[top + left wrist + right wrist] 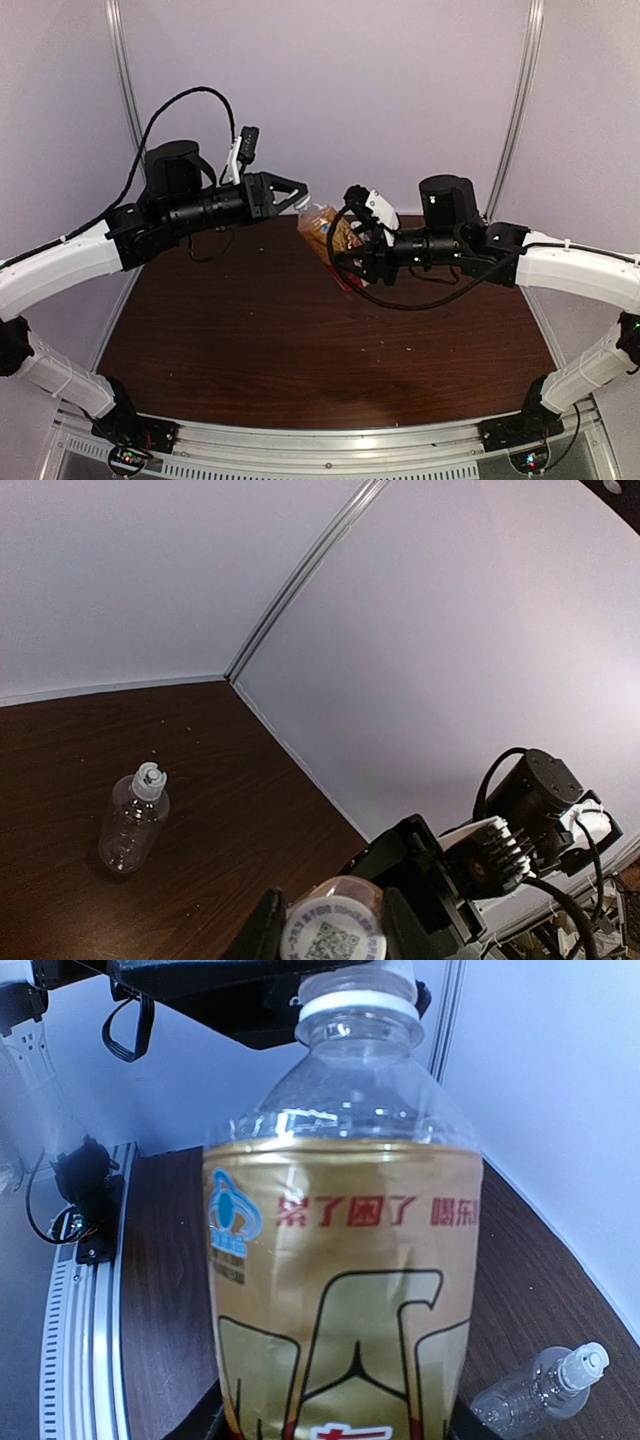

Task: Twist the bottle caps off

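Observation:
The amber-orange bottle [322,228] with a gold and red label [345,1280] hangs tilted in the air between the two arms. My right gripper [347,250] is shut on its body, and its fingers [465,1426] show only at the bottom edge of the right wrist view. My left gripper [298,196] is shut on that bottle's whitish cap [335,930], which carries a QR code, with a finger on each side. The cap also shows in the right wrist view [357,985]. The clear bottle [132,822] stands on the table with its whitish cap [150,776] on.
The brown table [330,340] is boxed in by pale walls with a metal corner strip [300,575]. The clear bottle also shows low right in the right wrist view [535,1392]. A metal rail [330,455] runs along the near edge.

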